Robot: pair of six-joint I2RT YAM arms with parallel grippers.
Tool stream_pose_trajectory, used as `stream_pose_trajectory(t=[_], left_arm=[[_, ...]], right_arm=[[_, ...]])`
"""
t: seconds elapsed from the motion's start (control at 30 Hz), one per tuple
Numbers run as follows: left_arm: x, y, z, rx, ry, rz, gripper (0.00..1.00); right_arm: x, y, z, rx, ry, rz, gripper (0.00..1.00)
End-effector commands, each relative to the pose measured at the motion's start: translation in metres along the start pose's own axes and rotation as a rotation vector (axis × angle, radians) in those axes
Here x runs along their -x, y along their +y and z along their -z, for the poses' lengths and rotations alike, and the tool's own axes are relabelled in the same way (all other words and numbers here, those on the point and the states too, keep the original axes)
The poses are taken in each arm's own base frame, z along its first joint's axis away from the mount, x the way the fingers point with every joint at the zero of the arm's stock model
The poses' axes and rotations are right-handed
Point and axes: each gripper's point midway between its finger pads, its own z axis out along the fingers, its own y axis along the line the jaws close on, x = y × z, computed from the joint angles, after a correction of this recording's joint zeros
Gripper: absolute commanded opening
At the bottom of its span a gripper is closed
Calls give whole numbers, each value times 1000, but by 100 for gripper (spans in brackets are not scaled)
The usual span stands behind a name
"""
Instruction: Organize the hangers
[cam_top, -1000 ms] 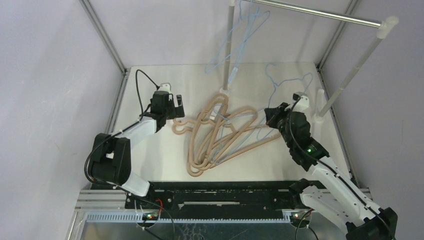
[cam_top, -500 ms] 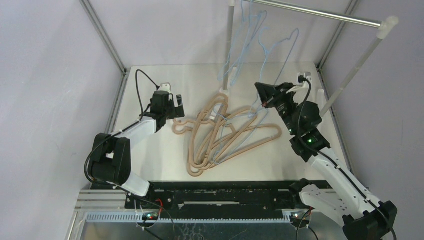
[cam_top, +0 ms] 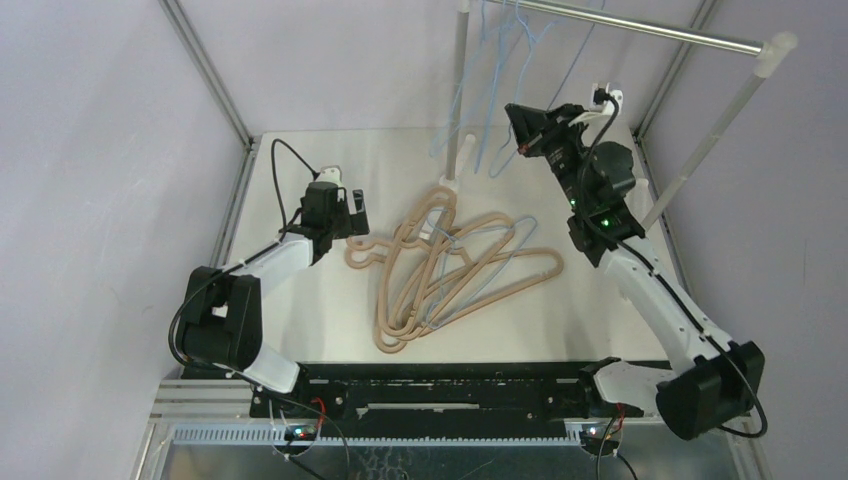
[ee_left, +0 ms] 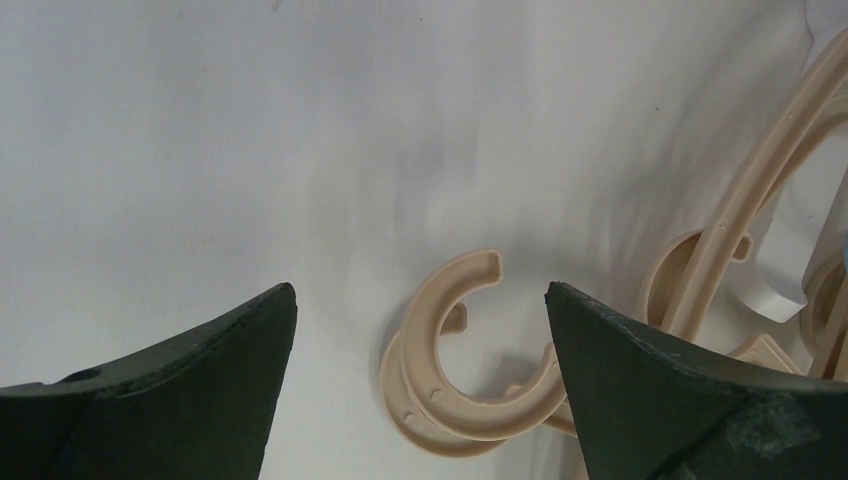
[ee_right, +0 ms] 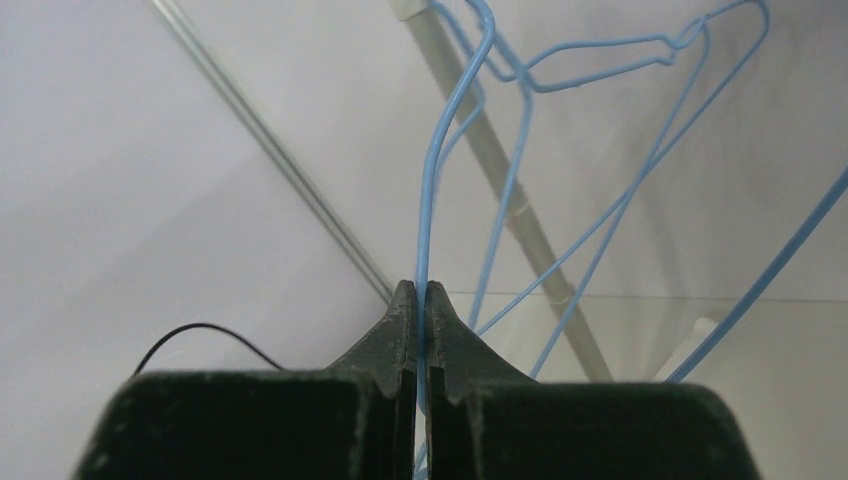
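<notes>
Several tan hangers [cam_top: 455, 275] lie in a tangled pile on the table, with a thin light-blue hanger [cam_top: 500, 245] among them. My left gripper [cam_top: 352, 222] is open, low over the table, its jaws on either side of two stacked tan hooks [ee_left: 455, 365]. My right gripper [cam_top: 517, 122] is raised near the silver rail [cam_top: 640, 30] and shut on a light-blue wire hanger [ee_right: 440, 170]. Other light-blue hangers [cam_top: 480, 90] hang from the rail's left end and show behind it in the right wrist view [ee_right: 610, 60].
The rail stands on two white posts, one at the back middle [cam_top: 458, 90] and one at the right [cam_top: 715, 130]. Metal frame struts [cam_top: 205, 70] run along the enclosure's walls. A black cable [cam_top: 285, 155] loops by the left arm.
My right arm has lifted the light-blue hanger from the table up toward the rail and swung left. The left arm has not moved.
</notes>
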Motion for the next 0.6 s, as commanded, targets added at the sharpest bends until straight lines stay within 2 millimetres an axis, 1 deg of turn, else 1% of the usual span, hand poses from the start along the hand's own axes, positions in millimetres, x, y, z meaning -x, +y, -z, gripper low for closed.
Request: stream_pose_trajectory(t=[0.0, 0.17, 0.2, 0.23, 0.5, 0.53, 0.57], left_arm=[[26, -5, 4, -1, -65, -5, 99], [25, -5, 0, 1, -57, -5, 100], [25, -5, 0, 1, -57, -6, 100], [25, -6, 0, 1, -57, -6, 99], [23, -5, -5, 4, -46, -8, 100], [23, -6, -5, 3, -44, -9, 99], [23, -6, -5, 3, -44, -11, 99]], right_arm=[[26, 0, -20, 47, -68, -16, 0], [15, -16, -35, 27, -45, -26, 0], [23, -14, -38, 33, -60, -26, 0], [21, -16, -41, 30, -53, -29, 0], [-5, -39, -54, 5, 18, -76, 0], [-8, -44, -54, -6, 27, -84, 2], [-12, -49, -55, -20, 37, -93, 7]])
